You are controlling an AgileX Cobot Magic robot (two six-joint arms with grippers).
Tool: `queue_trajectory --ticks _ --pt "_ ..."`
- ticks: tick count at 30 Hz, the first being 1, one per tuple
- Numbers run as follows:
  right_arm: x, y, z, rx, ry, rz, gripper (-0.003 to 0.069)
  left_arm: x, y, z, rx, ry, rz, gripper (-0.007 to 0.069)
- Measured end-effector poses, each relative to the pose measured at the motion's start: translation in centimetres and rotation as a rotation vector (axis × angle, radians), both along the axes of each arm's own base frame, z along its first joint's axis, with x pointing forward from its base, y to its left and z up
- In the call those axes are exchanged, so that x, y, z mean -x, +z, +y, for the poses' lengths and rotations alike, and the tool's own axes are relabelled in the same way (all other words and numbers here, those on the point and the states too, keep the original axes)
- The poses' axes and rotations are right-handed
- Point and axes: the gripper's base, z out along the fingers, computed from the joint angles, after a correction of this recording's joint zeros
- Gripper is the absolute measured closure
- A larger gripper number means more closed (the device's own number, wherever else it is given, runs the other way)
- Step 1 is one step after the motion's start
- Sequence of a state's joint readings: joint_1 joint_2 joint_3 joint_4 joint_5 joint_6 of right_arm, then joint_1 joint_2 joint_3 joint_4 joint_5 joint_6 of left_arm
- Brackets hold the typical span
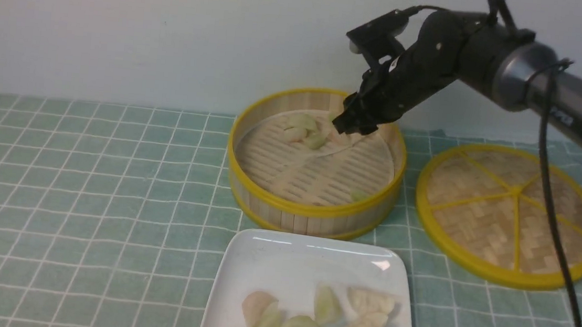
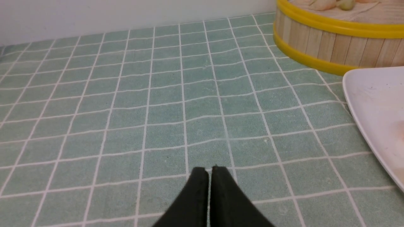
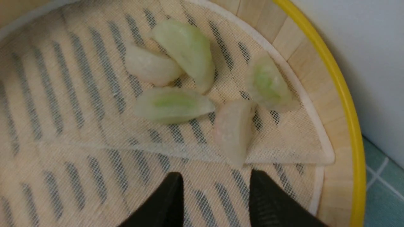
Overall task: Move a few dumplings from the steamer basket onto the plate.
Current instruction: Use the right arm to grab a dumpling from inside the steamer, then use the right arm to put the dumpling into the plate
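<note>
Above the steamer basket (image 1: 313, 211), the right hand (image 3: 217, 192) is held apart, empty, and is best lowered astride the pinkish dumpling (image 3: 233, 130).

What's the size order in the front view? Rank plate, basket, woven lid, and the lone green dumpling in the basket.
1. Plate, basket, lid: about alike; the plate is nearest and cut off, so unranked.
2. Dumpling: clearly smallest.

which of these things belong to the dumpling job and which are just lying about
In the job: dumplings, steamer basket, plate, right gripper.
Just lying about: flat woven disc, checked cloth.
</note>
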State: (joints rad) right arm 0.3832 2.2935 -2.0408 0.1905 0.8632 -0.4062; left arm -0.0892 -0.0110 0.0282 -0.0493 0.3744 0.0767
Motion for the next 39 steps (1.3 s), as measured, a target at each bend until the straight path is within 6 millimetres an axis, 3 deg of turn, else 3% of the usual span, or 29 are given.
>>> queue_trajectory --ticks 4,12,15,18,19,22,27,28,29,31,36,37,38,39 --pt "-1.5 -2.4 0.6 -0.003 -0.004 -0.016 0.0269 0.0 0.0 0.0 0.000 0.000 0.000 0.0631" --pt "-2.9 -5.7 1.1 0.008 0.007 -0.025 0.0255 0.0 0.0 0.0 0.000 0.000 0.000 0.0631" --pt "-2.9 -5.9 1.1 0.004 0.005 -0.022 0.0294 0.0 0.0 0.0 0.000 0.000 0.000 0.0631" --pt "-2.8 -5.9 1.1 0.005 0.006 -0.014 0.0416 0.0 0.0 0.0 0.000 0.000 0.000 0.0631" --pt "-2.6 -5.4 1.0 0.014 0.012 0.004 0.0497 0.0 0.0 0.0 0.000 0.000 0.000 0.0631" --pt "-1.9 -3.4 0.8 0.021 0.015 0.047 0.0487 0.0 0.0 0.0 0.000 0.000 0.000 0.0631" --pt "1.4 4.7 -0.1 0.018 0.034 0.121 0.0484 0.0 0.0 0.0 0.000 0.000 0.001 0.0631" --pt "1.5 5.0 -0.2 0.017 0.036 0.123 0.0484 0.0 0.0 0.0 0.000 0.000 0.001 0.0631" --pt "2.6 7.2 -0.4 -0.011 0.034 0.126 0.0484 0.0 0.0 0.0 0.000 0.000 0.002 0.0631" --pt "3.6 8.5 -0.6 -0.044 0.023 0.138 0.0484 0.0 0.0 0.0 0.000 0.000 0.002 0.0631" --pt "7.5 8.5 -0.8 -0.055 0.028 0.245 0.0484 0.0 0.0 0.0 0.000 0.000 0.002 0.0631" --pt "8.5 8.1 -0.7 -0.046 0.037 0.275 0.0484 0.0 0.0 0.0 0.000 0.000 0.002 0.0631" --pt "11.1 6.5 -0.2 -0.005 0.085 0.349 0.0484 0.0 0.0 0.0 0.000 0.000 0.002 0.0631" --pt "11.9 6.0 0.1 0.008 0.105 0.371 0.0484 0.0 0.0 0.0 0.000 0.000 0.002 0.0631"
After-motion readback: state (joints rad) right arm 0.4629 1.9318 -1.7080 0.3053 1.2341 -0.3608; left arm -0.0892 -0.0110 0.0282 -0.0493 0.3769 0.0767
